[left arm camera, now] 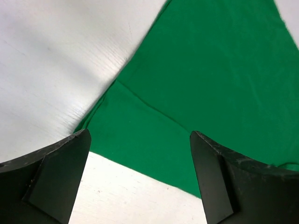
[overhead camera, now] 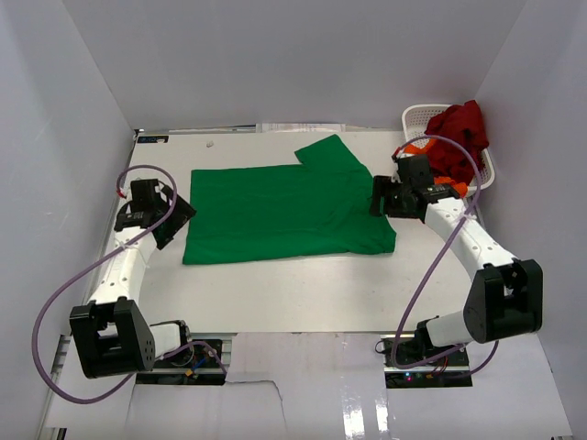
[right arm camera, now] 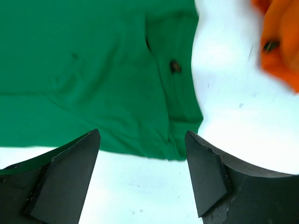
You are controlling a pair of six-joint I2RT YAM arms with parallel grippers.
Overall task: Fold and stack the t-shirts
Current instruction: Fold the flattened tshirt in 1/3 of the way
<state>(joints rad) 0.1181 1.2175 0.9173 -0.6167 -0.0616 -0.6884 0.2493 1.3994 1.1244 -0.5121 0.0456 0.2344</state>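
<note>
My left gripper (left arm camera: 140, 154) is spread wide with nothing between its fingers (left arm camera: 56, 172). It hangs over the left end of the bright green t-shirt (left arm camera: 210, 70), and one green corner shows in the gap against the white table (left arm camera: 46, 56). I cannot tell whether the fingertips touch the cloth.

My right gripper (right arm camera: 142, 140) is also parted and holds nothing. It sits over the shirt's right end, where a small dark button (right arm camera: 175, 66) shows on a folded strip near the cloth's edge.

From above, the green t-shirt lies flat across the middle of the table, its length running left to right between my two arms. One sleeve points toward the far side.

Just right of my right gripper, past a strip of bare table, is the orange t-shirt (right arm camera: 280, 42), blurred in the wrist view. From above it hangs at the near rim of the white basket (overhead camera: 417, 115) in the far right corner. The dark red t-shirt (overhead camera: 459, 128) is heaped in that basket.
</note>
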